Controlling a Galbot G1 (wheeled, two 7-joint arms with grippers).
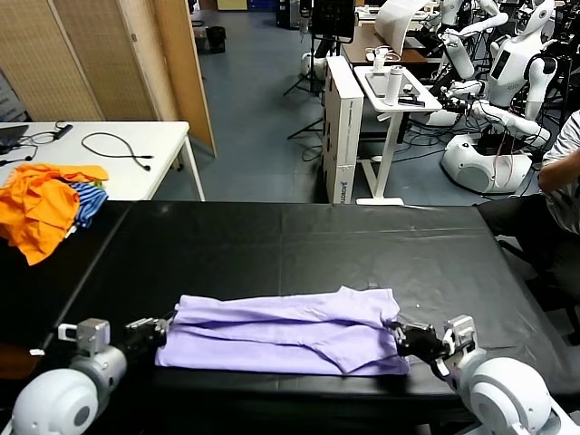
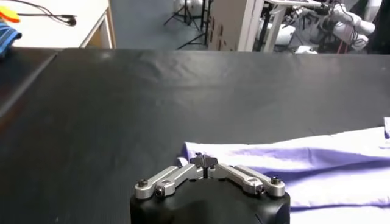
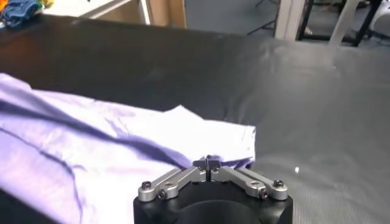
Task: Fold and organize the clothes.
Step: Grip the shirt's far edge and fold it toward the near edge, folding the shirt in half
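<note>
- Nearest the head camera, two rounded white robot arms reach in from the near edge of the black-covered table (image 1: 299, 240), one at each end of the shirt.
- Between them lies the pale lavender short-sleeved T-shirt of thin fabric (image 1: 285, 331), stretched into a long band along the table's near edge, with several creases running its length.
- At the shirt's left end, the left end effector (image 1: 161, 329) has its fingers drawn together; in the left wrist view they meet at the hem corner, apparently pinching the cloth.
- At the shirt's right end, the right end effector (image 1: 405, 337) likewise has its fingers brought together at the fabric's edge, seemingly clamped on it.
- Far from the shirt, at the table's far left corner, sits a heap of bright orange garments (image 1: 41, 204) with a blue-striped cloth (image 1: 86, 201) tucked beside it.
- Beyond that corner stands a white side table (image 1: 136, 149) with a black cable (image 1: 116, 147) on it.
- Judging progress: the shirt looks folded lengthwise at least once, so a first fold seems done. It is still long and loose, so folding across its width and setting it aside neatly likely remain.
</note>
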